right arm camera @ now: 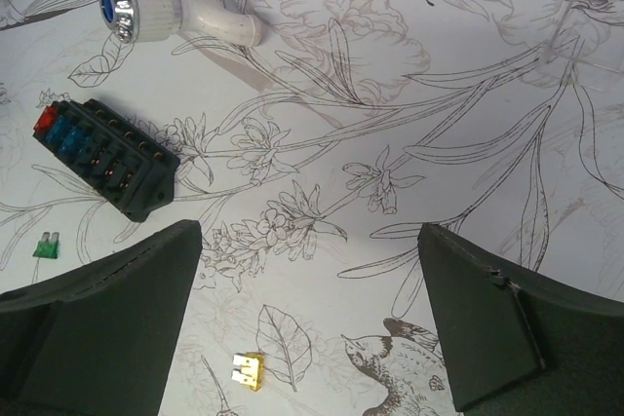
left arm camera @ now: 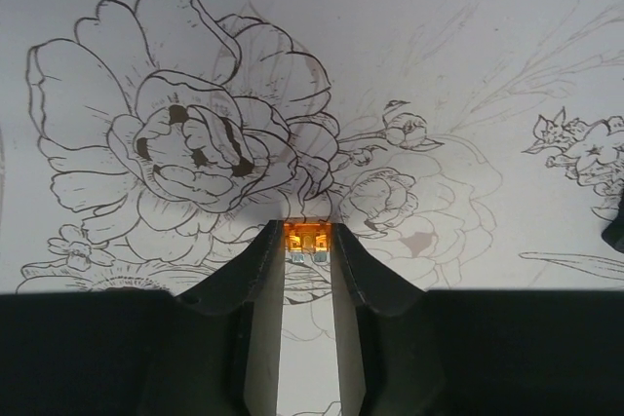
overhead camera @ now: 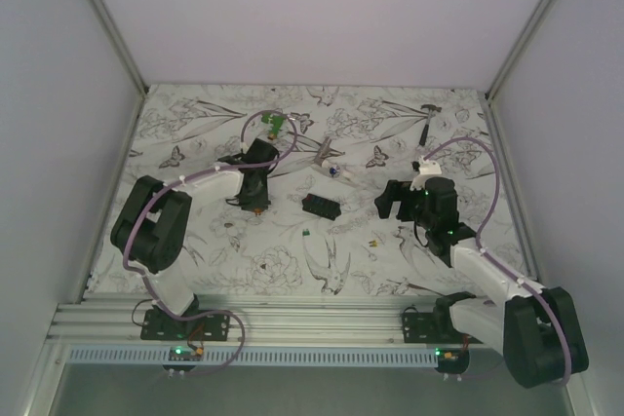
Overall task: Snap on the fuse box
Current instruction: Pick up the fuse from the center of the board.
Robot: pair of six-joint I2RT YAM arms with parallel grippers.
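The fuse box (overhead camera: 321, 206) is a small black rectangular block lying flat in the middle of the flowered mat. In the right wrist view the fuse box (right arm camera: 105, 157) shows red and blue fuses in its slots, up and to the left of the jaws. My right gripper (overhead camera: 391, 200) hovers just right of it; the right gripper (right arm camera: 310, 237) is wide open with a yellow fuse seen on the mat between its fingers. My left gripper (overhead camera: 255, 206) points down at the mat left of the box. The left gripper (left arm camera: 305, 237) has its fingertips pressed on both sides of a small orange fuse (left arm camera: 305, 238).
A yellow fuse (right arm camera: 249, 370) and a green fuse (right arm camera: 46, 245) lie loose on the mat near the box. A white knob piece (right arm camera: 146, 2) sits behind it. A hammer (overhead camera: 427, 122), a grey metal tool (overhead camera: 322, 151) and a green clip (overhead camera: 276, 125) lie toward the back.
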